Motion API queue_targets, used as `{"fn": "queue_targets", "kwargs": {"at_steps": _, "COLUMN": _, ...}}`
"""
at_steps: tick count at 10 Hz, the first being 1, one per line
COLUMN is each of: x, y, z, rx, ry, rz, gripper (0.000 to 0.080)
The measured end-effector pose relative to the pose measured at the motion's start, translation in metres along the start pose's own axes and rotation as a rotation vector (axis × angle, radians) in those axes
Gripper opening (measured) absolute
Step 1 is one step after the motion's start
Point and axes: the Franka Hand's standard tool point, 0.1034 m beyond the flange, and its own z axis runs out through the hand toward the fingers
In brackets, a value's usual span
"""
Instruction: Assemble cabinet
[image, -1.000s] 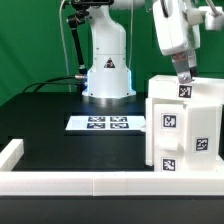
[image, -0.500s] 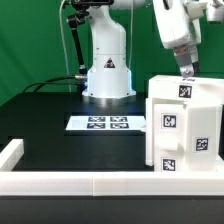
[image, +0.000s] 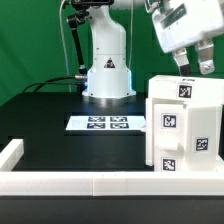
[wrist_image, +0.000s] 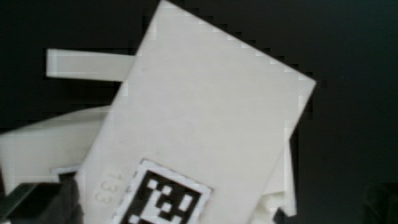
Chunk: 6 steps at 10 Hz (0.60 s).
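One cabinet (image: 184, 125), rigid white plastic, prob light but bulky, sits at table's (image: 60, 140) front edge by the exterior view's right corner. My gripper (image: 192, 68) hovers above; it's open. I'd grab a top panel edge.

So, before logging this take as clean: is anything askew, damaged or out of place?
Nothing stands out. The cabinet stands upright and intact near the border rail, the marker board lies flat, and the gripper hovers just above the cabinet.

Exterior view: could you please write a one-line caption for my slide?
Panda gripper hovers just above the tagged white cabinet, with the marker board flat on the black table.
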Motion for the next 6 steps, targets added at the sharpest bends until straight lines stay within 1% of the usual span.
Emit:
{"fn": "queue_targets", "kwargs": {"at_steps": 1, "x": -0.0008, "y": -0.0016, "z": -0.0004, "rx": -0.006, "ry": -0.007, "rz": -0.118, "gripper": 0.0797}}
{"fn": "queue_targets", "kwargs": {"at_steps": 3, "x": -0.0012, "y": -0.0027, "z": -0.0008, "rx": -0.005, "ry": -0.008, "rz": -0.219, "gripper": 0.0797}}
{"fn": "queue_targets", "kwargs": {"at_steps": 5, "x": -0.0013, "y": -0.0035, "z": -0.0019, "rx": -0.002, "ry": -0.007, "rz": -0.379, "gripper": 0.0797}}
{"fn": "queue_targets", "kwargs": {"at_steps": 6, "x": -0.001, "y": -0.0038, "z": -0.0022, "rx": -0.005, "ry": -0.002, "rz": -0.455, "gripper": 0.0797}}
